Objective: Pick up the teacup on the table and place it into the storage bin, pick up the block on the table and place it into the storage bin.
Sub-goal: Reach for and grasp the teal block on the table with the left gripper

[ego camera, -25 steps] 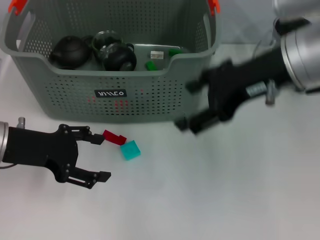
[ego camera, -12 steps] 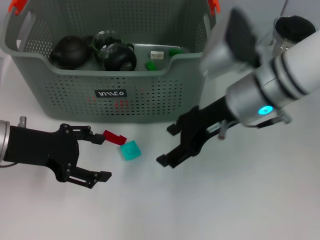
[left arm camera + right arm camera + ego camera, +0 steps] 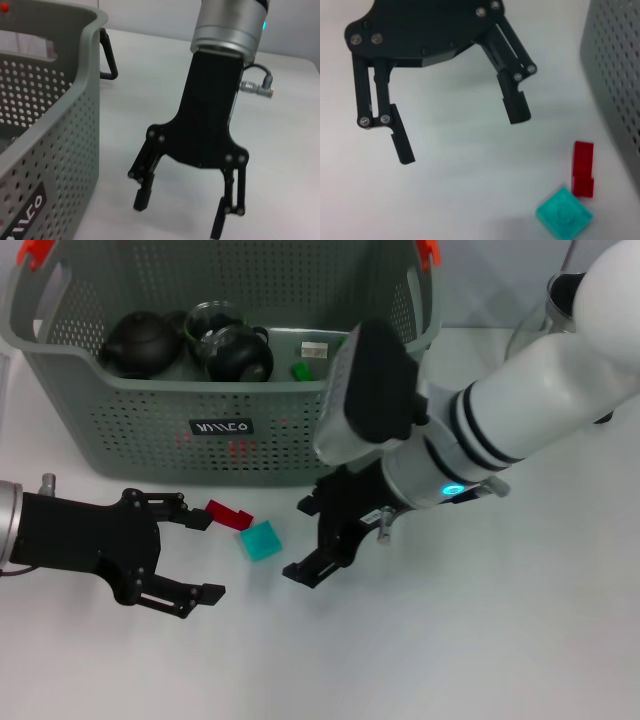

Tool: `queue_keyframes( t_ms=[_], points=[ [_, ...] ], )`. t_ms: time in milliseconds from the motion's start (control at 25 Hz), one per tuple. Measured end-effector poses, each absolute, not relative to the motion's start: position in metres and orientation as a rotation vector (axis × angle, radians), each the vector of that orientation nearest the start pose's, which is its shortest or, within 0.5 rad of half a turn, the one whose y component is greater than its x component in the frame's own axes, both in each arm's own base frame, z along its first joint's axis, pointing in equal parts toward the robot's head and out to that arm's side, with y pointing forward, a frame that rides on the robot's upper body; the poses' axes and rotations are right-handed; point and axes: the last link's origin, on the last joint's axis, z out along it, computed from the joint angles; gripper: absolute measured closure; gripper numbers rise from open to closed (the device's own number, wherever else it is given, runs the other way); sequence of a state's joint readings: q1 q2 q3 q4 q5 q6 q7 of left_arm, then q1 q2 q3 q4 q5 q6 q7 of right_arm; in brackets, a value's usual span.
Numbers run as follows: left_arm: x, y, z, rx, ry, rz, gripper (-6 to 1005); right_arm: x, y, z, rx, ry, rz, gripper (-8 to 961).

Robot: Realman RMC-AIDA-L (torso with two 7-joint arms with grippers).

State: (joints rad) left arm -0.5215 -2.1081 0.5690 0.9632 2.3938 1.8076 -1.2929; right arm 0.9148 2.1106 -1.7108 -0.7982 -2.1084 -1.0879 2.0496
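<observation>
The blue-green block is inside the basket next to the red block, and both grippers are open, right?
Not quite. The blue-green block lies on the table in front of the basket, beside the red block, as the head view shows. Both the left gripper and the right gripper are open.

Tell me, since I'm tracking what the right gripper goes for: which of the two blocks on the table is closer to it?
The teal block; the red block lies beyond it, toward the left gripper, farther from the right gripper.

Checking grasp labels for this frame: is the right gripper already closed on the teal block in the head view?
No, the right gripper hangs open beside the teal block, which lies untouched on the white table.
</observation>
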Motion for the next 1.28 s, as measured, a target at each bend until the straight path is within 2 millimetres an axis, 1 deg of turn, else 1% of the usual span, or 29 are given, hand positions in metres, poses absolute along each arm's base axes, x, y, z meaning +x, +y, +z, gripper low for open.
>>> queue_keyframes(
  t_ms=[160,280,400,520,720,920,1040,1160,1280],
  points=[
    [-0.274,0.304,0.032,-2.951,-0.335,-0.287,139,0.107,0.367,-0.136,-3.008,0.104,-0.248,26],
    [-0.274,0.303,0.032,-2.948,-0.337,-0.293,140,0.106,0.366,-0.139,-3.001,0.083,-0.245,26],
    [-0.274,0.304,0.031,-2.947,-0.340,-0.288,141,0.107,0.365,-0.138,-3.012,0.092,-0.250,26],
    [-0.275,0.304,0.033,-2.947,-0.339,-0.278,142,0.110,0.363,-0.130,-3.044,0.139,-0.256,26],
    [-0.276,0.305,0.038,-2.943,-0.324,-0.249,143,0.118,0.360,-0.109,-3.116,0.263,-0.260,26],
    [-0.275,0.307,0.040,-2.941,-0.310,-0.232,145,0.128,0.358,-0.076,-3.158,0.384,-0.113,26],
    [-0.275,0.307,0.041,-2.939,-0.307,-0.231,145,0.131,0.355,-0.052,-3.178,0.423,0.065,26],
    [-0.276,0.307,0.041,-2.936,-0.307,-0.231,146,0.137,0.350,-0.034,-3.182,0.443,0.246,26],
    [-0.275,0.307,0.042,-2.934,-0.303,-0.228,147,0.142,0.344,-0.019,-3.168,0.414,0.436,26]
  ],
)
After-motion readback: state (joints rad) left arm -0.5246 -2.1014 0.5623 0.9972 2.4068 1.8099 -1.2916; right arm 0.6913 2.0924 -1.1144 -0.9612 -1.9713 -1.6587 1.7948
